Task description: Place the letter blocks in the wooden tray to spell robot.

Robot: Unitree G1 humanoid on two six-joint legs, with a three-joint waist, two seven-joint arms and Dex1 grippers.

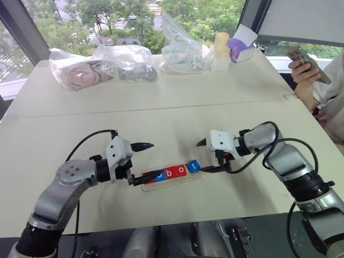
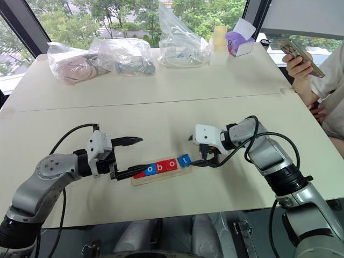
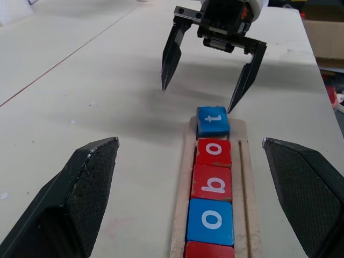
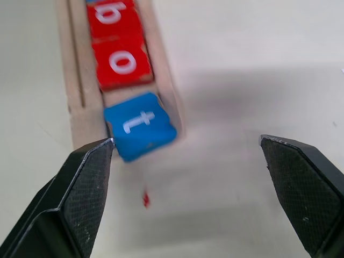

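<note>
Wooden tray (image 3: 244, 161) holds 5 letter blocks (image 3: 212, 184): 3 red, 2 blue.

I'm seeing the left gripper (image 1: 138, 163) covering the tray's (image 1: 185, 178) left end, so the first block (image 3: 208, 250) is getting cut off by the wrist picture's edge and I'm not reading its letter. The person's (image 1: 322, 91) body is running off the right edge. The bags' (image 1: 102, 65) contents are staying too blurred to name.
</note>
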